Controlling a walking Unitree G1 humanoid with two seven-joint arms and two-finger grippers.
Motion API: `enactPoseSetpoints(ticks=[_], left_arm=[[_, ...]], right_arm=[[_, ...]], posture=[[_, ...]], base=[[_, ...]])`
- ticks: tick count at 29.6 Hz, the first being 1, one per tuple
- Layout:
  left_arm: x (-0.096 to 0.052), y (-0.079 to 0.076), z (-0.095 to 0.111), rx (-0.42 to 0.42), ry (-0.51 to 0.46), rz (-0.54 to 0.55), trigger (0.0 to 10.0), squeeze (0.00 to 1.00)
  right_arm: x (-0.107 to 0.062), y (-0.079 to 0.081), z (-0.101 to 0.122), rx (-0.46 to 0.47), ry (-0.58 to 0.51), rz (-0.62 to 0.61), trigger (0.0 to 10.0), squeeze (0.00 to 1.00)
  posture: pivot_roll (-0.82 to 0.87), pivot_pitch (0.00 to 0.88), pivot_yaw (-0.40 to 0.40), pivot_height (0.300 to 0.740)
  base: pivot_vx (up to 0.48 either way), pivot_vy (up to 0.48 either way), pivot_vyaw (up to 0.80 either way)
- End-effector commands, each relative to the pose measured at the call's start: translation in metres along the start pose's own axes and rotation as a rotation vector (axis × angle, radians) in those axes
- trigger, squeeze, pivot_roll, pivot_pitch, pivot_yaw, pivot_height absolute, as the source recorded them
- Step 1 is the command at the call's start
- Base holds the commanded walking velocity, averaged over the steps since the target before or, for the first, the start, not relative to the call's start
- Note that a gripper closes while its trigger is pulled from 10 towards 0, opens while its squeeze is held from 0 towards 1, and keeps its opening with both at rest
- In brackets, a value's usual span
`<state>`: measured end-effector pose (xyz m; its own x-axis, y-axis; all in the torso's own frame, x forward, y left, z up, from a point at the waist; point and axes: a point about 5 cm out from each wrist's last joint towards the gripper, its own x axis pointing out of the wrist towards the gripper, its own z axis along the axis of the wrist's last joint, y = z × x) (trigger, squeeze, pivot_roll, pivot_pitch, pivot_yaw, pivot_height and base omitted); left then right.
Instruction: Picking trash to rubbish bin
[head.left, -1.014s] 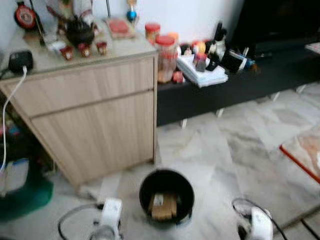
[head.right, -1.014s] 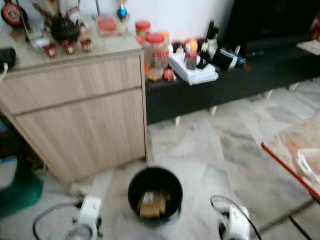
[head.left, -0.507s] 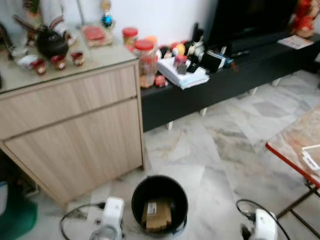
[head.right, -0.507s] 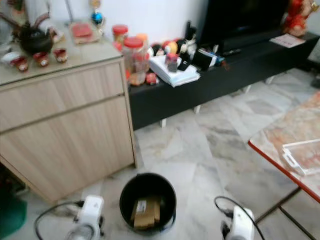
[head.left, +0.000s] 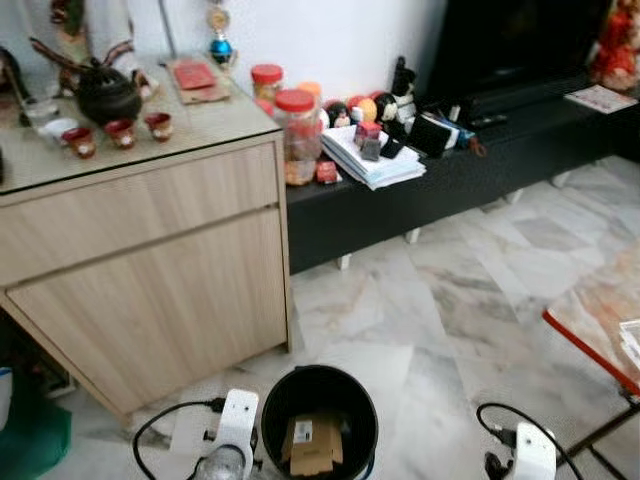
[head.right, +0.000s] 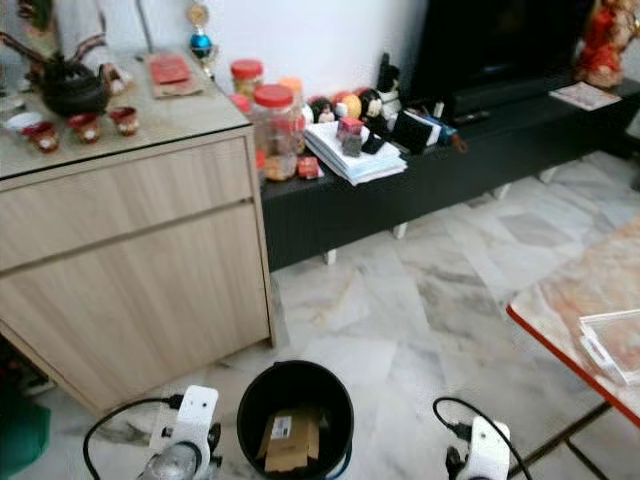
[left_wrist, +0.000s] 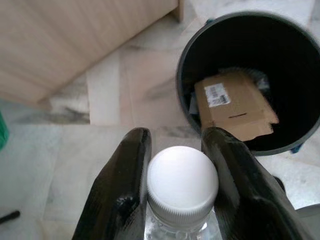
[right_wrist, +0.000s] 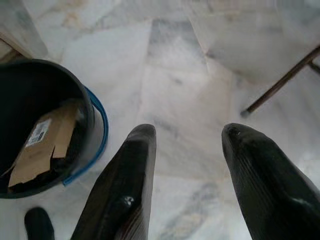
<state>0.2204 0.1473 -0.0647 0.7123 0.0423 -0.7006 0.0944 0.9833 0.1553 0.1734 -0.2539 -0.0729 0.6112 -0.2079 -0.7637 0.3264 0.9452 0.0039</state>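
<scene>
Your left tool (left_wrist: 176, 150) clamps a clear plastic bottle (left_wrist: 182, 187) with a white cap, just beside the black bin (head.left: 320, 420) on the marble floor (head.left: 470, 300). A cardboard box (left_wrist: 234, 102) lies inside. Your right tool (right_wrist: 187, 140) hangs wide open, empty.

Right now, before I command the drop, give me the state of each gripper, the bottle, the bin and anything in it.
Left gripper: shut on the bottle, beside the bin.
Bottle: white cap on, held between the fingers.
Rubbish bin: upright on the floor, no lid on it.
Cardboard box: lying inside the bin.
Right gripper: open, nothing between its fingers, above bare floor.
</scene>
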Motion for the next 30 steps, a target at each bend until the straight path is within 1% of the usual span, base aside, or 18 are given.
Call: enactPoseSetpoints(ticks=[1, 11, 13, 17, 18, 19, 20, 21, 22, 23, 24, 25, 26, 28, 29, 30], left_arm=[[-0.001, -0.001, -0.005, 0.021, 0.023, -0.009, 10.0, 0.00], [0.003, -0.004, 0.013, 0.027, -0.031, -0.026, 10.0, 0.00], [0.004, -0.007, 0.024, 0.069, -0.076, -0.040, 10.0, 0.00], [0.005, -0.007, 0.027, 0.085, -0.091, -0.043, 10.0, 0.00], [0.007, -0.009, 0.049, 0.088, -0.159, -0.037, 10.0, 0.00], [0.008, -0.010, 0.057, 0.087, -0.183, -0.036, 10.0, 0.00], [0.009, -0.011, 0.071, 0.084, -0.230, -0.037, 10.0, 0.00], [0.009, -0.012, 0.077, 0.084, -0.247, -0.037, 10.0, 0.00], [0.009, -0.012, 0.089, 0.080, -0.283, -0.034, 10.0, 0.00], [0.009, -0.012, 0.092, 0.077, -0.293, -0.033, 10.0, 0.00], [0.009, -0.013, 0.101, 0.072, -0.318, -0.033, 10.0, 0.00], [0.008, -0.015, 0.115, 0.067, -0.364, -0.041, 10.0, 0.00], [0.008, -0.016, 0.123, 0.066, -0.386, -0.047, 10.0, 0.00], [0.007, -0.018, 0.133, 0.065, -0.415, -0.058, 10.0, 0.00], [0.005, -0.021, 0.143, 0.062, -0.450, -0.084, 10.0, 0.00], [0.005, -0.021, 0.143, 0.062, -0.450, -0.084, 10.0, 0.00]], right_arm=[[0.000, -0.001, 0.000, 0.007, -0.004, -0.006, 10.0, 0.00], [0.002, -0.001, 0.011, 0.002, -0.036, 0.002, 10.0, 0.00], [0.003, 0.000, 0.016, -0.005, -0.051, 0.007, 10.0, 0.00], [0.003, 0.001, 0.018, -0.007, -0.058, 0.010, 10.0, 0.00], [0.005, 0.004, 0.030, -0.014, -0.094, 0.031, 10.0, 0.00], [0.006, 0.006, 0.035, -0.017, -0.107, 0.042, 10.0, 0.00], [0.007, 0.010, 0.045, -0.032, -0.130, 0.066, 10.0, 0.00], [0.007, 0.012, 0.048, -0.037, -0.139, 0.076, 10.0, 0.00], [0.008, 0.016, 0.056, -0.050, -0.157, 0.099, 10.0, 0.00], [0.008, 0.017, 0.059, -0.055, -0.162, 0.106, 10.0, 0.00], [0.009, 0.020, 0.065, -0.066, -0.173, 0.127, 10.0, 0.00], [0.010, 0.026, 0.074, -0.093, -0.187, 0.156, 10.0, 0.00], [0.010, 0.029, 0.079, -0.106, -0.203, 0.173, 10.0, 0.00], [0.010, 0.034, 0.088, -0.100, -0.229, 0.203, 10.0, 0.00], [0.010, 0.041, 0.096, -0.107, -0.248, 0.237, 10.0, 0.00], [0.010, 0.041, 0.096, -0.107, -0.248, 0.237, 10.0, 0.00]], posture=[[-0.06, 0.038, -0.077, 0.740], [-0.06, 0.041, -0.081, 0.740], [-0.06, 0.041, -0.081, 0.740], [-0.07, 0.047, -0.079, 0.740], [-0.07, 0.054, -0.081, 0.740], [-0.07, 0.054, -0.081, 0.740], [-0.07, 0.054, -0.081, 0.740], [-0.07, 0.054, -0.081, 0.740], [-0.08, 0.061, -0.081, 0.740], [-0.08, 0.061, -0.081, 0.740], [-0.08, 0.061, -0.081, 0.740], [-0.09, 0.062, -0.082, 0.740], [-0.09, 0.062, -0.082, 0.740], [-0.09, 0.062, -0.084, 0.740], [-0.10, 0.060, -0.084, 0.740], [-0.10, 0.060, -0.084, 0.740]], base=[[0.244, 0.000, 0.00], [0.245, 0.000, 0.00], [0.000, 0.000, 0.00], [0.000, 0.000, 0.00], [0.000, 0.000, 0.00], [0.000, 0.000, 0.00], [0.000, 0.000, 0.00], [0.000, 0.000, 0.00], [0.000, 0.000, 0.00], [0.000, 0.000, 0.00], [0.000, 0.000, 0.00], [0.000, 0.000, 0.00], [0.000, 0.000, 0.00], [0.000, 0.000, 0.00], [0.000, 0.000, 0.00], [0.000, 0.000, 0.00]])
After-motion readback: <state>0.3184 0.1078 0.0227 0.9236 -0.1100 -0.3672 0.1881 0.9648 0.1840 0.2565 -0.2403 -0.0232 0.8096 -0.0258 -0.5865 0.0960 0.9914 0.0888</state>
